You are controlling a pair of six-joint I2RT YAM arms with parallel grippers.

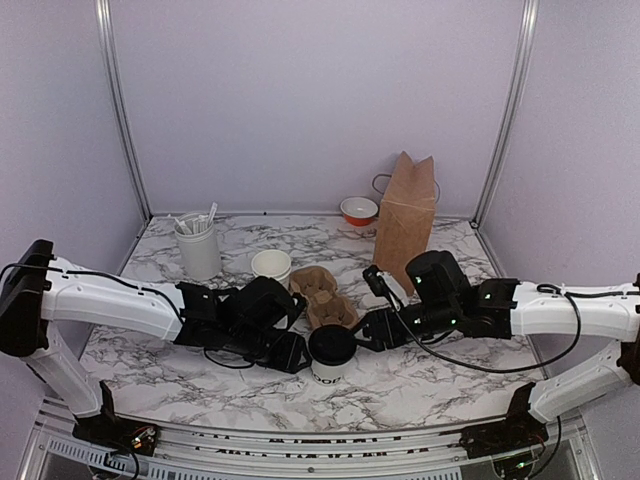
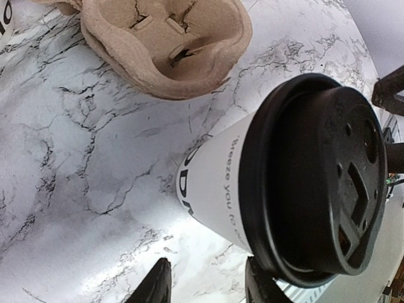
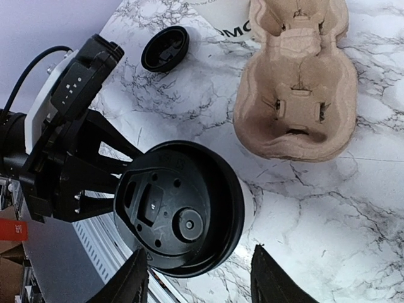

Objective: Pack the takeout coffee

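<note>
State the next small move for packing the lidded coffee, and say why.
Probably ease the right hand forward and close on the takeout coffee: the cup stands upright just ahead of that open hand, not yet gripped, with the cardboard carrier empty beyond it.

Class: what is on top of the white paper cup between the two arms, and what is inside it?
A round black plastic lid sits on the white paper cup, covering its whole mouth. The contents cannot be seen: the lid hides them.
</note>
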